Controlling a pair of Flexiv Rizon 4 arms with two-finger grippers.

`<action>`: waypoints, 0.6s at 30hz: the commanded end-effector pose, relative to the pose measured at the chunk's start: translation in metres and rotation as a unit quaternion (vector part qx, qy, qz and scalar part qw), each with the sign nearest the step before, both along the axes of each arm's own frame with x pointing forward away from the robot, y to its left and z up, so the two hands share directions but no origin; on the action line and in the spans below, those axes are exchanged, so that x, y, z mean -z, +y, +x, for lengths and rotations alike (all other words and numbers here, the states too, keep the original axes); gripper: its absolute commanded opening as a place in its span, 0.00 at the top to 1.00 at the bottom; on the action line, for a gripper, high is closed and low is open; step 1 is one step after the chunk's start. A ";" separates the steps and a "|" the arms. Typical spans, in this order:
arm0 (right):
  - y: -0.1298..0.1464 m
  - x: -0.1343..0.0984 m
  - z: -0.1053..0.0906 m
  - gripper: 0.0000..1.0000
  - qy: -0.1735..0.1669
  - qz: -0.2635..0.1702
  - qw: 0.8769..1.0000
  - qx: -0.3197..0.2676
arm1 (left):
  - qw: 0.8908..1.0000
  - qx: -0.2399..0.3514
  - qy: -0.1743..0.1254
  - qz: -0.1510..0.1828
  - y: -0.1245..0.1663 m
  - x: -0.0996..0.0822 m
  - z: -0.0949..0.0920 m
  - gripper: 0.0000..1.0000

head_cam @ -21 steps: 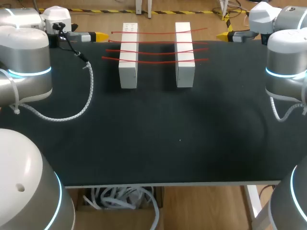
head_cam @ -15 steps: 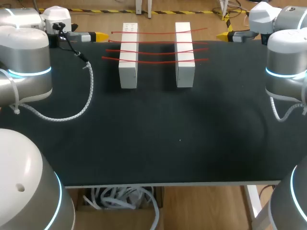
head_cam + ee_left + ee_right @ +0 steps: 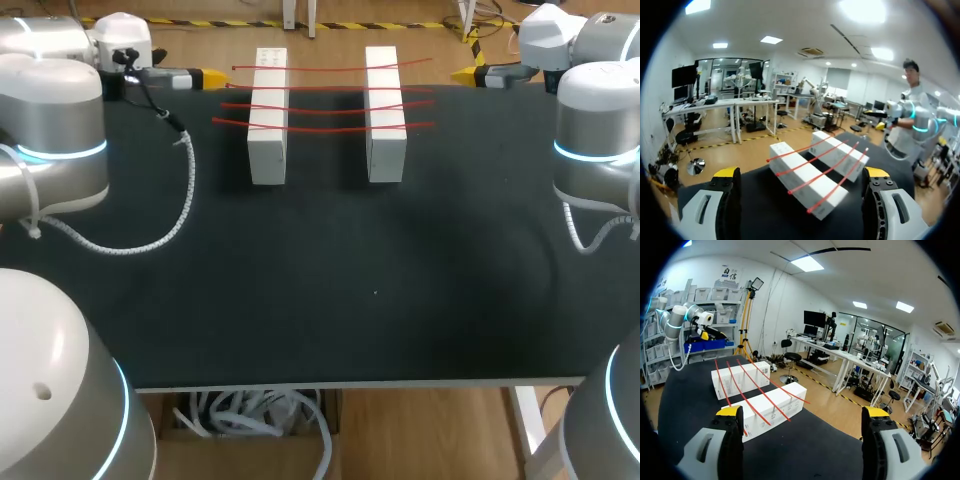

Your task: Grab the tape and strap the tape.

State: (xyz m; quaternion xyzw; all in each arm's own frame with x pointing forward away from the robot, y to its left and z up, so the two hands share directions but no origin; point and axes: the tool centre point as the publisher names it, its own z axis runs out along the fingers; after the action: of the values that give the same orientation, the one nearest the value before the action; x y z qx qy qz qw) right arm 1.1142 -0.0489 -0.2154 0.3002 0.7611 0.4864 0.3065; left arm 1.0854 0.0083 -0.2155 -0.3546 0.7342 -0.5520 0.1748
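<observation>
Lying across two white blocks [image 3: 268, 115] were four red tape strips [image 3: 325, 105], each spanning the gap between the blocks with its ends sticking out past them on either side; the blocks stood side by side toward the far edge of the black table [image 3: 330, 280]. Off the blocks' left, at the far corner, the left gripper [image 3: 212, 76] hung with fingers spread wide, holding nothing. Off the blocks' right the right gripper [image 3: 465, 74] sat likewise, wide and empty, both pointing toward the blocks and well apart from the tape.
</observation>
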 end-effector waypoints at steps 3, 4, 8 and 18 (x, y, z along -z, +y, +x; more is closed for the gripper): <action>0.000 0.000 0.000 0.00 0.000 0.000 1.000 0.000 | 0.979 0.172 -0.090 -0.053 0.006 0.016 -0.013 0.00; 0.000 0.000 0.000 0.00 0.000 0.000 1.000 0.000 | 0.975 0.193 -0.094 -0.050 0.006 0.020 -0.016 0.00; 0.000 0.000 0.000 0.00 0.000 0.000 1.000 0.000 | 0.969 0.231 -0.085 -0.028 0.007 0.038 -0.025 0.00; 0.000 0.000 0.000 0.00 0.000 0.000 1.000 0.000 | 0.975 0.207 -0.075 0.004 0.010 0.062 -0.026 0.24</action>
State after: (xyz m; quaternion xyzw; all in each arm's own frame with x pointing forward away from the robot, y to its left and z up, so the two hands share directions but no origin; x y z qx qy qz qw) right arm 1.1142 -0.0490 -0.2155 0.3003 0.7611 0.4864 0.3065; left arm 1.0541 0.0186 -0.2744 -0.1631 0.7741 -0.5983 0.1277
